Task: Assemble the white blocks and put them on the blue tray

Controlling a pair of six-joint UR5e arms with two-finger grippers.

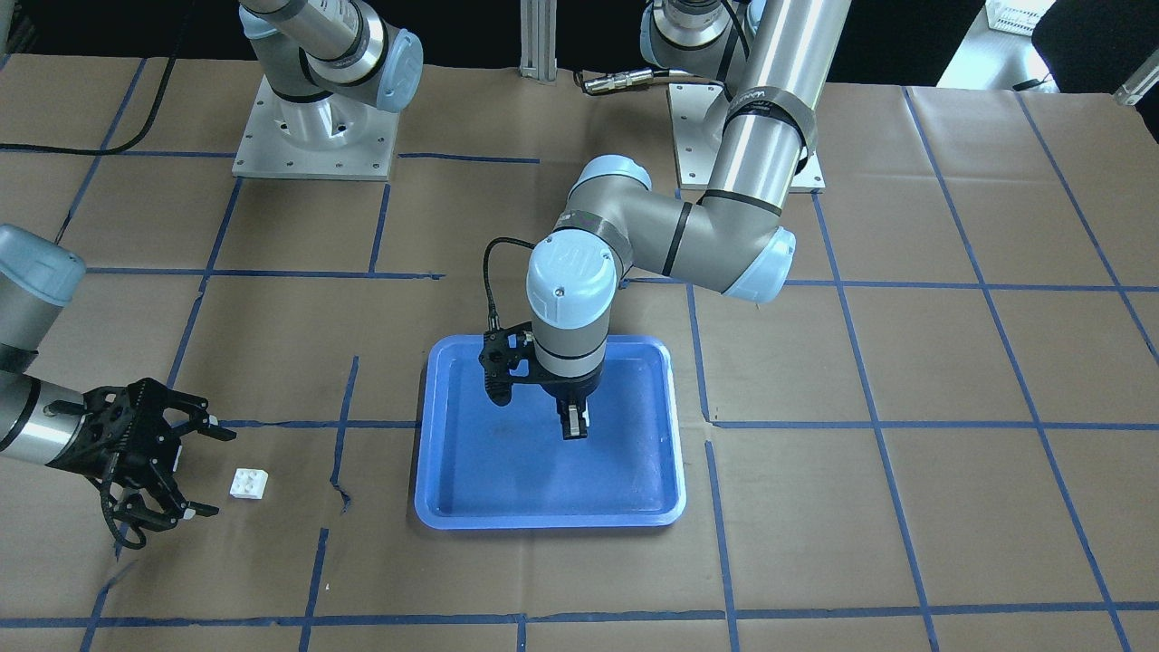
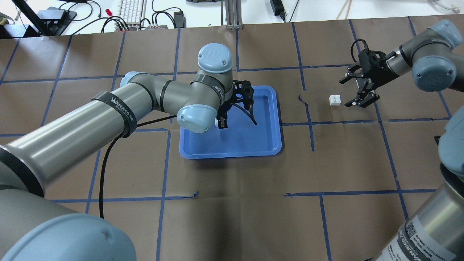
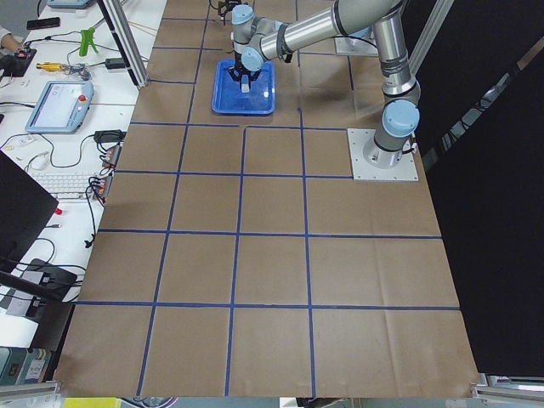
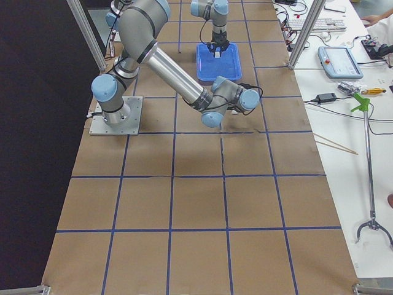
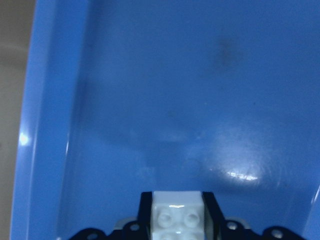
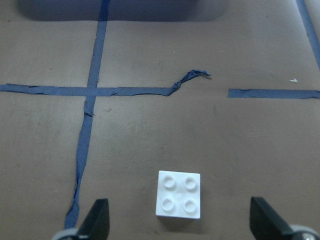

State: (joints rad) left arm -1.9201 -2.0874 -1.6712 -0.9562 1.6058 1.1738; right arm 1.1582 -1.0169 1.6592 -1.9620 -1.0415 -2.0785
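Observation:
The blue tray (image 1: 471, 471) lies at the table's middle; it also shows overhead (image 2: 253, 141). My left gripper (image 1: 574, 424) hangs over the tray's middle, shut on a white block (image 5: 178, 214) with studs showing in the left wrist view above the tray floor (image 5: 200, 100). Overhead that gripper (image 2: 221, 123) is partly hidden by its wrist. The second white block (image 1: 248, 483) lies on the brown paper, apart from the tray. My right gripper (image 1: 201, 473) is open just beside it; the right wrist view shows the block (image 6: 179, 194) between and ahead of the spread fingertips (image 6: 97, 217).
Brown paper with blue tape lines covers the table (image 2: 253, 217). A loose curl of tape (image 6: 192, 76) lies between the lone block and the tray. Both arm bases (image 1: 312, 136) stand at the robot's side. Cables and a keyboard (image 2: 130, 11) lie beyond the table's far edge.

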